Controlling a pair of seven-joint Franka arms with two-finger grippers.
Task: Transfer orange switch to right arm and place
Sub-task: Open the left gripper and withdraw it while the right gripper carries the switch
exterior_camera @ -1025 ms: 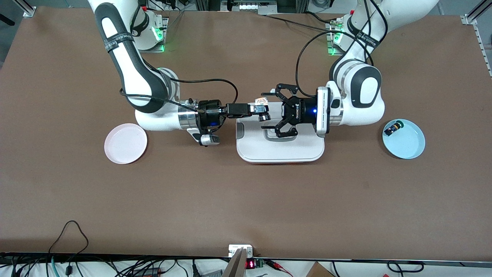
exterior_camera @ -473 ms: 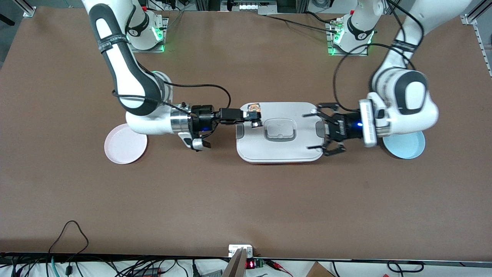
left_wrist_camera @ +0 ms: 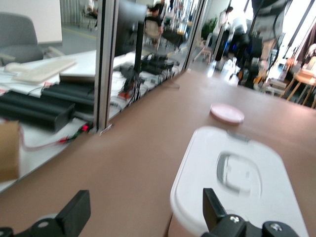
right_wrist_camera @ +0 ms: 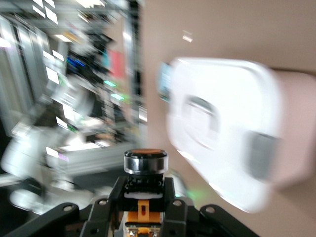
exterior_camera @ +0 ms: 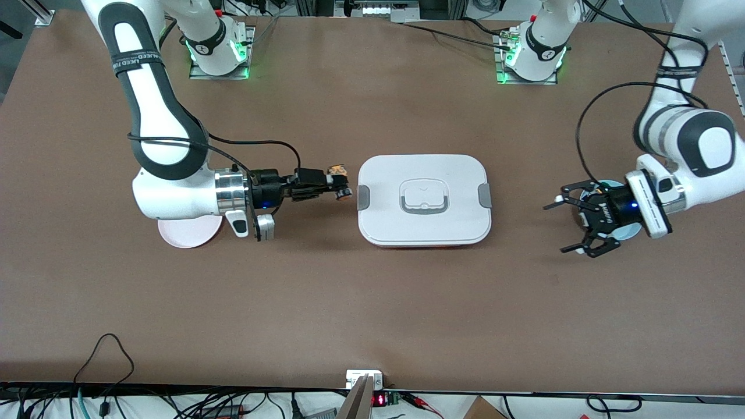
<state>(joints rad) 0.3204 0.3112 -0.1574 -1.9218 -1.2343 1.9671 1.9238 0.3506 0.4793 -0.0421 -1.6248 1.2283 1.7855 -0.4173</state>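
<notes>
Switch: the orange switch (exterior_camera: 339, 182) is clenched in the right gripper (exterior_camera: 340, 181), just off the white box (exterior_camera: 423, 199) toward the right arm's end of the worktop.
Left gripper: the left gripper (exterior_camera: 573, 220) is released and empty over the blue plate (exterior_camera: 611, 184).
Change: both arms have drawn apart from above the box.
Meaning: handover looks finished; placing remains, likely on the pink plate (exterior_camera: 186, 235).
</notes>
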